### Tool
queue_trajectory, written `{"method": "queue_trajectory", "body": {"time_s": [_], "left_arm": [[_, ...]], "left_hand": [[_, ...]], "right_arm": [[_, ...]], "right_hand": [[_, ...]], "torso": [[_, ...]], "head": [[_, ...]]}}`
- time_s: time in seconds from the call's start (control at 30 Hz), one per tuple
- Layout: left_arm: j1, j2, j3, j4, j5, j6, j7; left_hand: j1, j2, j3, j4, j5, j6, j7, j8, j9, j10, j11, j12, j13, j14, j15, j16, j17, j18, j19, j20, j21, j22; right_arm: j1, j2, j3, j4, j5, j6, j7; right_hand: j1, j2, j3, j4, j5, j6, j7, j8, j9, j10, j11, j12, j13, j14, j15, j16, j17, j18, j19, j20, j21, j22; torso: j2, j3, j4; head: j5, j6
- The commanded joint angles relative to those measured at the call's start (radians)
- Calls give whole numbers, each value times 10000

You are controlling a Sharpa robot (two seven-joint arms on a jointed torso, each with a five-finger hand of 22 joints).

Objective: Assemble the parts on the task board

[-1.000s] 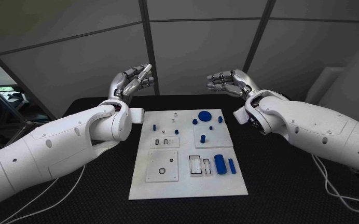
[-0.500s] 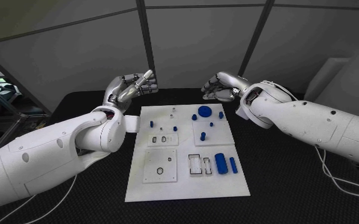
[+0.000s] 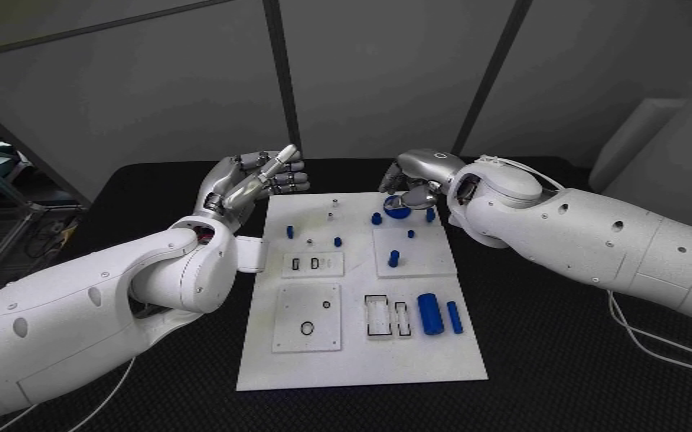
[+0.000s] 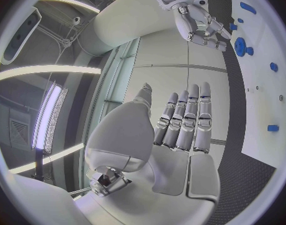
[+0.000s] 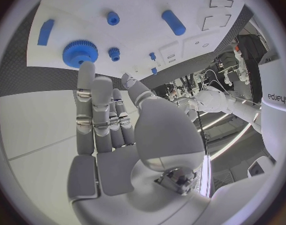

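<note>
Since a second ago both arms have swung inward and lower: the right robot hand (image 3: pixel 408 192) now hangs over the far end of the white board (image 3: pixel 361 367), just by the blue gear (image 5: pixel 80 53), fingers loosely apart and holding nothing, while the left robot hand (image 3: pixel 257 178), fingers together and empty, sits off the board's far left corner. Nearer, the blue cylinder (image 3: pixel 428 313) and blue bar (image 3: pixel 454 317) lie uncovered, with bare black worktop (image 3: pixel 562 352) on both sides.
</note>
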Motion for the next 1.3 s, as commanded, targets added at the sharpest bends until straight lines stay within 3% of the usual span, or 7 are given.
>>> {"method": "queue_trajectory", "body": {"time_s": [0.03, 0.33, 0.53, 0.83, 0.97, 1.17, 1.3], "left_arm": [[5, -34, 12, 114, -89, 281, 0], [1, -164, 17, 290, -89, 323, 3], [2, -238, 24, 341, -89, 305, -1], [4, -275, 32, 384, -89, 203, 47], [4, -301, 34, 415, -89, 189, 55], [6, -322, 38, 439, -88, 172, 50], [9, -349, 41, 454, -88, 160, 36]], "left_hand": [[119, 0, 7, -63, -6, 43, 101, -57, -11, 81, 13, -69, -10, 81, 7, -52, 13, -313, 93, 8, 71, 12], [131, 8, -2, -79, -6, 33, 109, -98, -18, 63, 23, -122, -16, 48, 16, -114, 12, -323, 131, 3, 85, 9], [130, 10, -22, -91, -9, 5, 142, -156, -25, 23, 48, -194, -22, -9, 40, -198, 7, -335, 118, 8, 66, -12], [119, -7, -66, -107, -5, -123, 221, -288, -37, -83, 108, -304, -29, -19, 74, -285, 15, -341, 102, 25, 38, -46], [119, -6, -67, -108, -4, -131, 224, -295, -37, -90, 111, -309, -30, -19, 75, -290, 16, -342, 101, 26, 37, -48], [115, -2, -71, -107, -3, -146, 235, -312, -37, -106, 120, -321, -31, -20, 79, -302, 17, -343, 99, 30, 32, -53], [99, -1, -91, -104, 0, -196, 268, -360, -36, -166, 145, -359, -33, -13, 91, -333, 24, -343, 101, 38, 25, -66]], "right_arm": [[30, 46, 5, 69, -756, 710, -451], [31, 201, 2, 33, -916, 975, -584], [34, 298, 1, -58, -961, 1070, -669], [36, 418, -1, -180, -1058, 1086, -752], [36, 469, -2, -216, -1073, 1109, -757], [36, 551, -3, -264, -1079, 1198, -770], [36, 560, -4, -263, -1080, 1281, -789]], "right_hand": [[16, -214, 143, 59, 13, -84, -65, -27, 4, -132, -2, -49, 21, 454, 25, 994, 995, 16, 14, 8, 714, 678], [98, -358, 355, 259, 1, -184, -90, -21, 8, -307, 32, -33, 47, 383, 88, 2267, 2305, -110, -80, 77, 2160, 2234], [125, -401, 437, 336, 6, -226, -111, -27, 6, -284, 35, -25, 65, 370, 95, 2606, 2653, -164, -92, 98, 2639, 2771], [114, -445, 567, 464, 42, -229, -114, -17, 11, -152, 6, 5, 99, 400, 77, 3112, 3215, -244, -45, 115, 3269, 3505], [128, -436, 652, 513, 44, -217, -112, -10, 14, -85, -12, 14, 109, 402, 65, 3254, 3361, -269, -26, 118, 3488, 3755], [181, -340, 879, 603, 21, -157, -109, 9, 23, 91, -57, 40, 128, 409, 27, 3471, 3584, -304, -10, 109, 3799, 4100], [285, -204, 1266, 694, -301, -34, -81, 48, 39, 432, -159, 114, 173, 413, -64, 3686, 3811, -358, 55, 85, 4195, 4578]], "torso": [[179, -47, 66], [358, -56, 81], [449, -68, 105], [493, -62, 121], [532, -70, 147], [534, -64, 132], [544, -60, 120]], "head": [[-44, -6], [-59, 41], [-105, 84], [-84, 47], [-116, 45], [-77, -25], [-71, -79]]}}
